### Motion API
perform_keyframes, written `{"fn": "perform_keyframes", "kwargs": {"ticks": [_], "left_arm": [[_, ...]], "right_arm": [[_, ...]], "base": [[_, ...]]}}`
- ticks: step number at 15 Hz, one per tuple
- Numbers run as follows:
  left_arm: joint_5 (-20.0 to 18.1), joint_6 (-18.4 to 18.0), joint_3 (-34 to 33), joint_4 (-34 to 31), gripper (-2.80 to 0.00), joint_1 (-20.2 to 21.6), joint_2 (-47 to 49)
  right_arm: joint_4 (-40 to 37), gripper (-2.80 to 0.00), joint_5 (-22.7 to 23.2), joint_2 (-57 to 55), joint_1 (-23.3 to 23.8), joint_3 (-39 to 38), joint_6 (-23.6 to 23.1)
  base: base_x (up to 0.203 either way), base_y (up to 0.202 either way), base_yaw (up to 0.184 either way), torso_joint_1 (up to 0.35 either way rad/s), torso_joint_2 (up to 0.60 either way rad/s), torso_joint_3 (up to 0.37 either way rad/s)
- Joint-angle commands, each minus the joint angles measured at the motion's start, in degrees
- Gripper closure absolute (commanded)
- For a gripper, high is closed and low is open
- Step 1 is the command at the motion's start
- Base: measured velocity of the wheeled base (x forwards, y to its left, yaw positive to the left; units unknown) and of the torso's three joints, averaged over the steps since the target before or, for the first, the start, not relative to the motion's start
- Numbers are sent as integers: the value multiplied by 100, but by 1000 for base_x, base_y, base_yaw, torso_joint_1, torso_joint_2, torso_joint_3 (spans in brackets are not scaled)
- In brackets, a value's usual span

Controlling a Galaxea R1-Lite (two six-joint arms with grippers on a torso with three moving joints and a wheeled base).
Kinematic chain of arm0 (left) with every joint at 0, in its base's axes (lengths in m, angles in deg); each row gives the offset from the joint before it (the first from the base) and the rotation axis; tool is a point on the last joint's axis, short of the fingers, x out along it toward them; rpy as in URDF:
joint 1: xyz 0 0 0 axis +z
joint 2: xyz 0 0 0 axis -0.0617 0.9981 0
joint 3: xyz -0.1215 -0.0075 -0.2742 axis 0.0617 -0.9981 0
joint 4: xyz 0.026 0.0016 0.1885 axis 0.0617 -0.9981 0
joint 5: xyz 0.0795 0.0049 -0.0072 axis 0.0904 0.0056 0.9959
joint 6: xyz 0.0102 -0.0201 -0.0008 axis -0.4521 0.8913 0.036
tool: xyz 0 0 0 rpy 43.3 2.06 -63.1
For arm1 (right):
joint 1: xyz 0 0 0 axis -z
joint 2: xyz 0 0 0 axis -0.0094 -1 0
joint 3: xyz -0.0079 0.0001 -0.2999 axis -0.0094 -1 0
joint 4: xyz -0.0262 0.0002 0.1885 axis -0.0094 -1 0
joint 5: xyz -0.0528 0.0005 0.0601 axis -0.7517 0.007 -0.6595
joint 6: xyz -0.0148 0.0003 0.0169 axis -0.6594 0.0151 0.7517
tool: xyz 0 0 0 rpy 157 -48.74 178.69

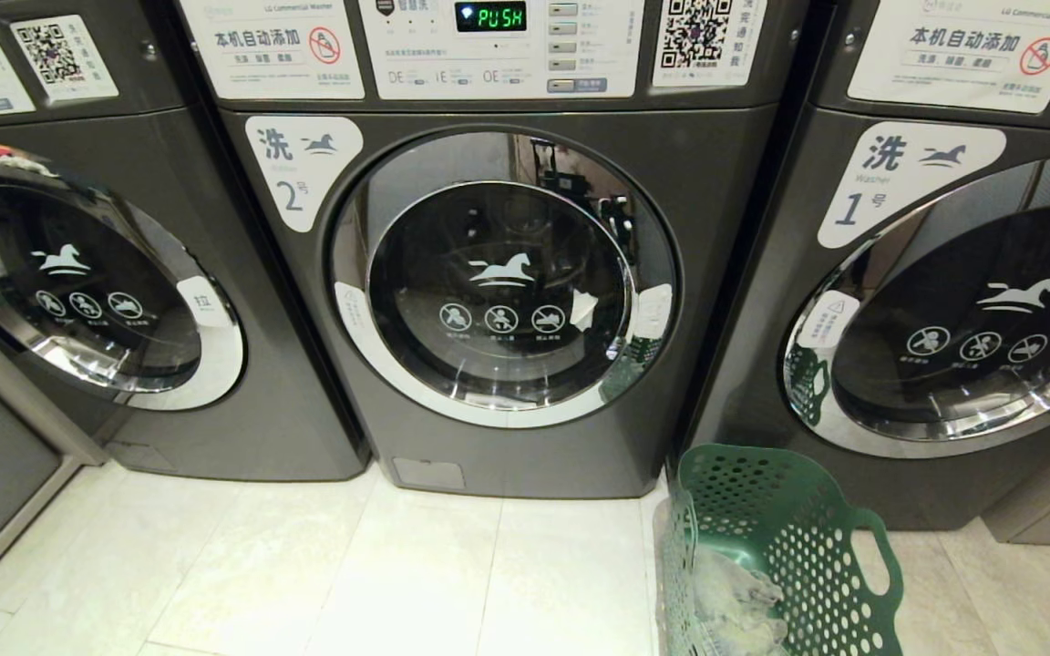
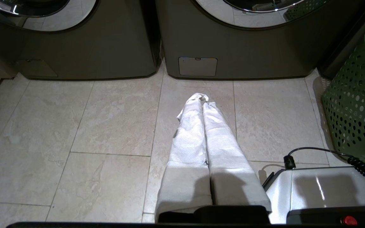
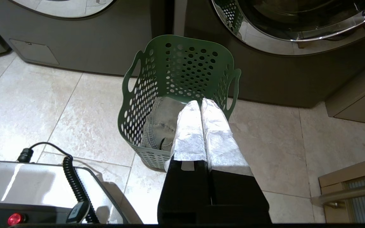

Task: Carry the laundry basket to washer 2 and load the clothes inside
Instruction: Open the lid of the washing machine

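Three dark grey front-loading washers fill the upper part of my head view. Washer 2 (image 1: 507,273) stands at centre frame, its round chrome-rimmed door closed and its display reading "PUSH" (image 1: 490,15) in green at the top edge. The washer labelled 1 (image 1: 944,310) takes the right side of the frame, and a third washer (image 1: 87,282) sits at the left, its number out of sight. Pale floor tiles (image 1: 306,565) spread across the lower left of the frame.

The laundry basket (image 1: 789,547), green and perforated, stands on the floor at lower right, in front of the gap between washer 2 and the washer labelled 1, nearer the latter. The clothes (image 1: 730,606), a light grey-beige denim garment, lie bunched in its bottom.

Neither of my arms shows in the head view. In the left wrist view, my left gripper (image 2: 203,101) hangs over bare tile in front of washer 2, its white-wrapped fingers pressed together and holding nothing. In the right wrist view, my right gripper (image 3: 200,103) is likewise closed and empty, its tips above the basket's open top, the garment visible just beside them in the frame. A coiled black cable (image 3: 74,180) lies over my white base at lower left of that view.
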Motion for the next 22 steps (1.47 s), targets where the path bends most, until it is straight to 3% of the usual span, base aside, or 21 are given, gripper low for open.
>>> {"fn": "perform_keyframes", "kwargs": {"ticks": [1,5,22], "left_arm": [[1,-5,1,-9,0,1,9],[1,2,1,-9,0,1,0],[1,-5,1,-9,0,1,0]], "right_arm": [[-6,0,6,-9,0,1,-1],[-5,0,6,-9,0,1,-10],[-6,0,-3,-9,0,1,-1]], "base": [[0,0,0,0,0,0],[0,-64,4,2,0,2],[0,-194,1,4,3,2]]}}
